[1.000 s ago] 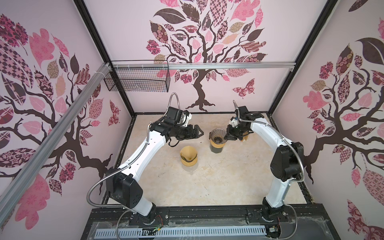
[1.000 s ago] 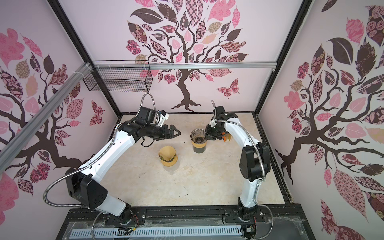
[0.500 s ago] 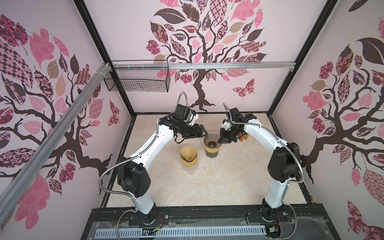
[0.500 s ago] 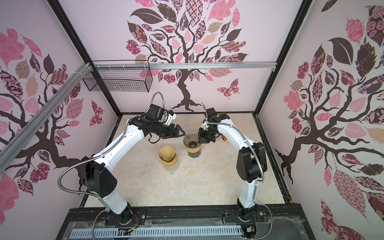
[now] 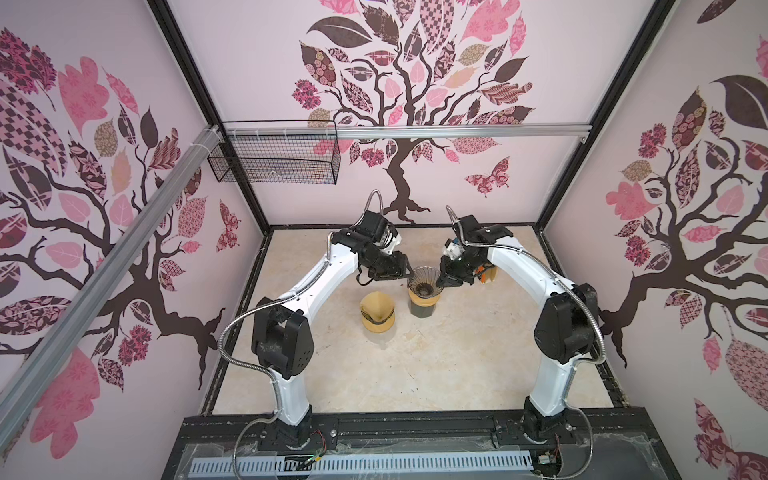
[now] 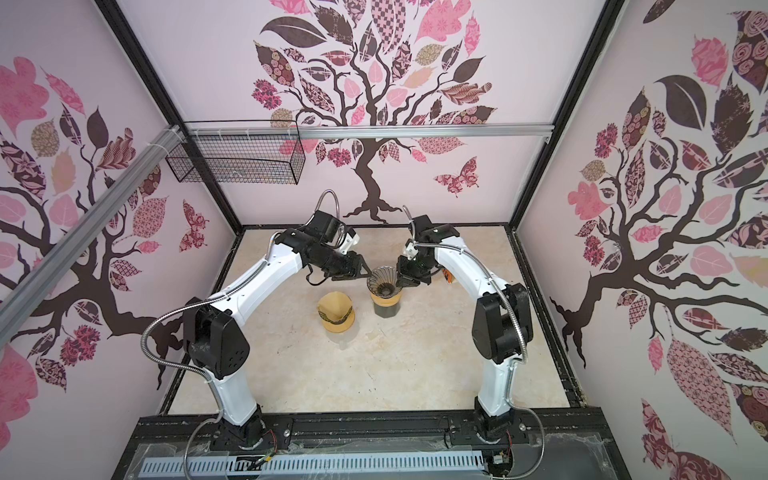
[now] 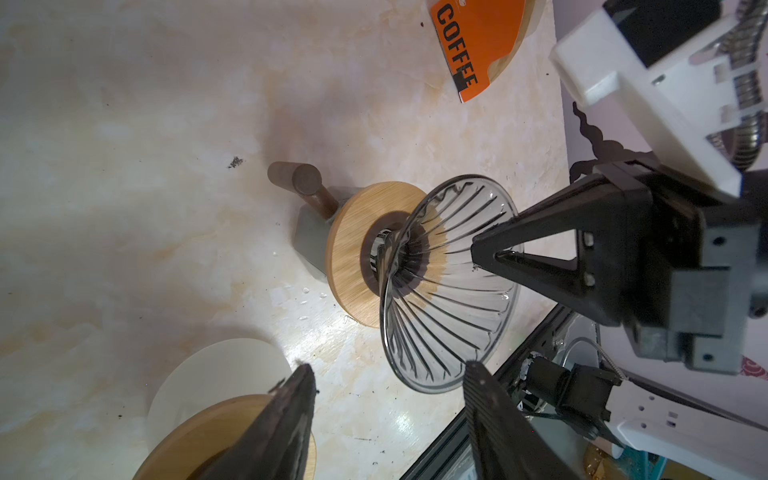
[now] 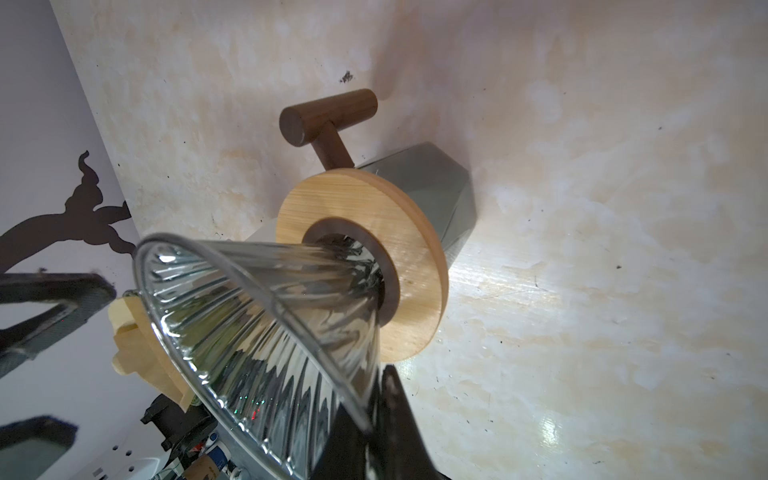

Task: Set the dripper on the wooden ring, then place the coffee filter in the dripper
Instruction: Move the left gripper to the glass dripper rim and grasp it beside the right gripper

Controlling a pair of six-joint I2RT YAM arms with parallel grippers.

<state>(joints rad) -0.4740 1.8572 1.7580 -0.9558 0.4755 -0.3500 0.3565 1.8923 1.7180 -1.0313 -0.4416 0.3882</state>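
Note:
The dripper [image 5: 424, 279] [image 6: 382, 281] is a ribbed glass cone [image 7: 449, 299] [image 8: 257, 324] in a wooden collar [image 8: 415, 249], standing on a grey cup [image 5: 423, 309]. My right gripper [image 5: 442, 279] [image 6: 400, 280] [image 8: 374, 399] is shut on the cone's rim. The left gripper [image 5: 409, 272] [image 6: 365, 272] [image 7: 388, 365] stands open at the opposite side of the rim, which lies just ahead of its fingertips. A stack of coffee filters [image 5: 376, 309] [image 6: 334, 311] [image 7: 216, 374] sits on a wooden holder to the left of the dripper, beneath the left gripper.
An orange packet marked COFFEE [image 7: 469, 45] [image 5: 486, 274] lies behind the right gripper near the back wall. A wire basket [image 5: 274, 160] hangs on the rail at the back left. The dripper's dark wooden handle [image 7: 299, 183] points away from both grippers.
My left gripper has swung right to the dripper's rim and its jaws have narrowed. The right gripper has shifted the dripper and cup slightly left and forward.

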